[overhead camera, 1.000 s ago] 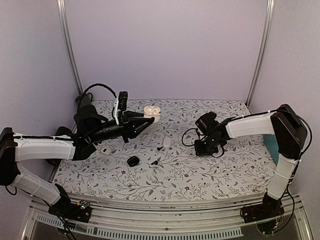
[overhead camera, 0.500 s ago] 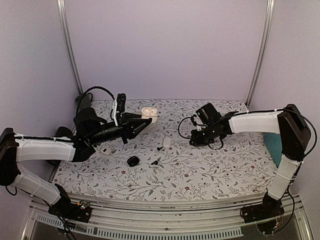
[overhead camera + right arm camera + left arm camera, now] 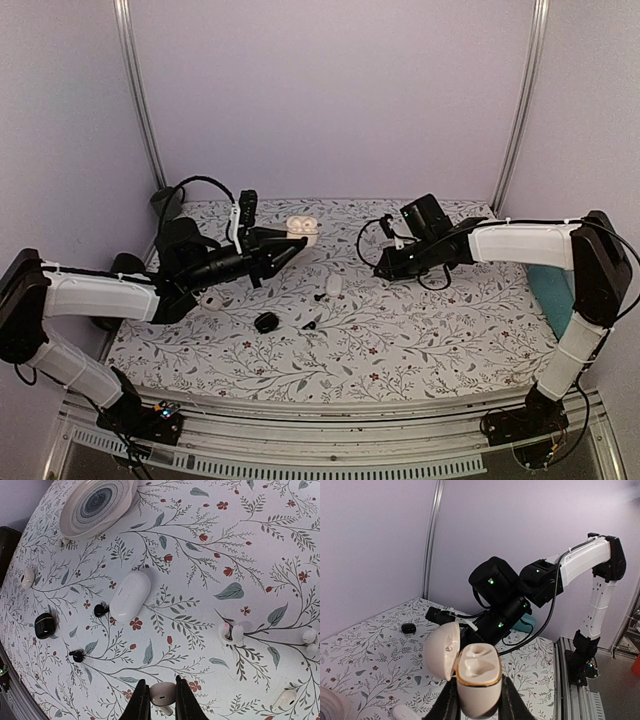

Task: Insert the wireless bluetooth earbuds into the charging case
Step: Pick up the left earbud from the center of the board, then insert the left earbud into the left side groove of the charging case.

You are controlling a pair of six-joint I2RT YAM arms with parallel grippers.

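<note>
Overhead, earbud (image 3: pixel 162 694) unseen — up close, right jaws pinch it; left jaws clamp open charging case (image 3: pixel 477 677)

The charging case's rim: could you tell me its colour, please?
The rim is gold, clearest in the left wrist view.

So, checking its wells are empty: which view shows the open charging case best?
Left wrist: the charging case is close up, lid back, both wells apparently empty. Top external shows it tiny; right wrist misses it.

Floral tbl (image 3: pixel 450 335) w/ white case (image 3: pixel 130 596), black case (image 3: pixel 44 625), loose white earbuds (image 3: pixel 231 631), small black bits (image 3: pixel 76 655), round disc (image 3: pixel 97 504).
</note>
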